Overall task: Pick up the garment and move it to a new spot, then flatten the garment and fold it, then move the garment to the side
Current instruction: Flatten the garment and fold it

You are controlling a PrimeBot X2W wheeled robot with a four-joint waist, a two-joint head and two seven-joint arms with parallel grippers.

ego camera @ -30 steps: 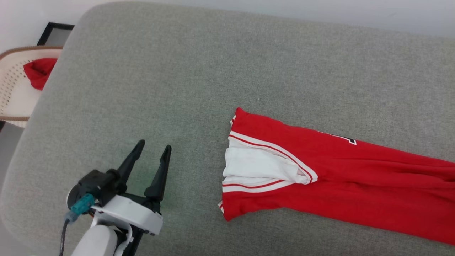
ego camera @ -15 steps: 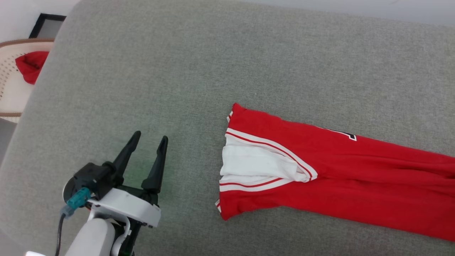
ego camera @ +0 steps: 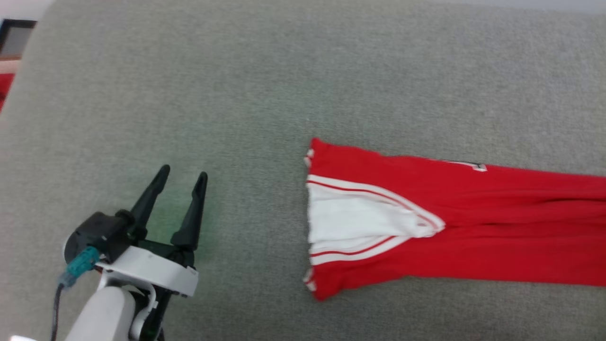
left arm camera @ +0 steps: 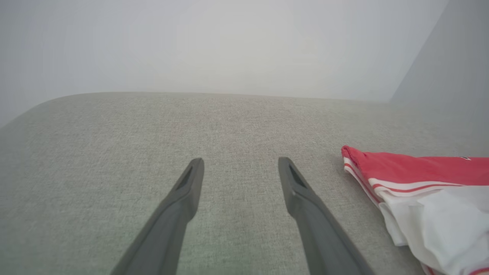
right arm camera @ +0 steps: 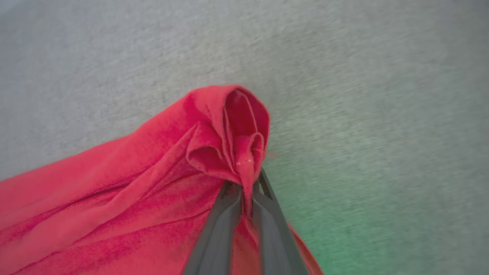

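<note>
Two grippers, one busy. On the left, the left gripper (ego camera: 183, 173) hangs spread apart over bare grey cushion (ego camera: 284, 71), holding nothing. Right of it the shirt (ego camera: 473, 251) lies stretched long, with the right gripper (right arm camera: 246, 183) clamped on a bunched end. Looks mid-move to me; flattening and folding not done yet.

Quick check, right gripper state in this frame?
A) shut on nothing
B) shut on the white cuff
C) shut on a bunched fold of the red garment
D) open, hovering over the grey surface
C: the right wrist view shows the right gripper pinched shut on a bunched red fold of the garment; the left gripper is the open one, over bare grey surface.
</note>
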